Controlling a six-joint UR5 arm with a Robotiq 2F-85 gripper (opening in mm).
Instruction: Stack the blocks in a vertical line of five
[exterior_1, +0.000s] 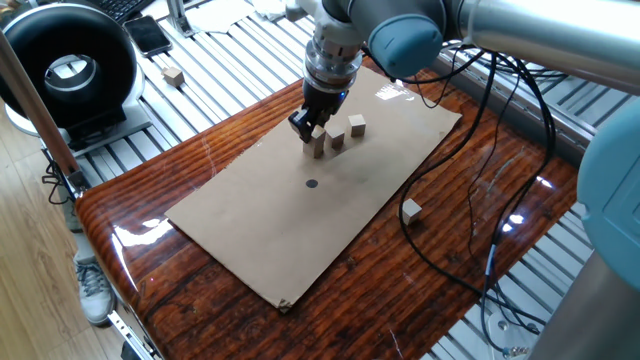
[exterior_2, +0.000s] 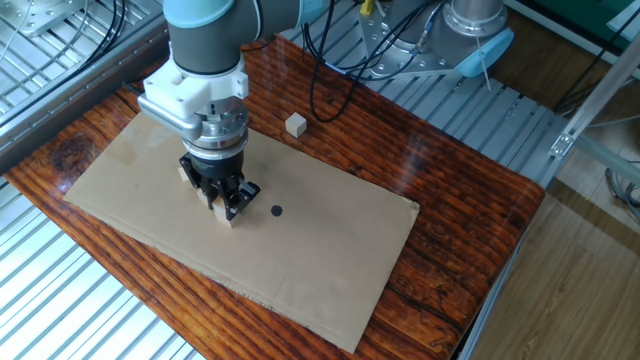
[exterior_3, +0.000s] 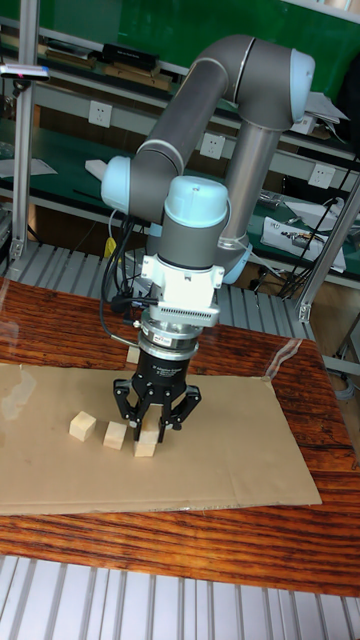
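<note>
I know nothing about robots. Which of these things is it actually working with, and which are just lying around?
Part of the job:
- small wooden blocks, including the one on the bare table
- the block beneath the fingers
- the gripper

Probably just lying about:
- cardboard sheet and its black dot
- round black device
- phone
- shoe

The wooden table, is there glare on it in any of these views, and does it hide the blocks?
One fixed view: bright glare patches on the varnished table, none over the blocks on the matte cardboard sheet. The other fixed view: only faint sheen; the gripper hides most blocks. Tall fixed view: even light, blocks sharp.
</note>
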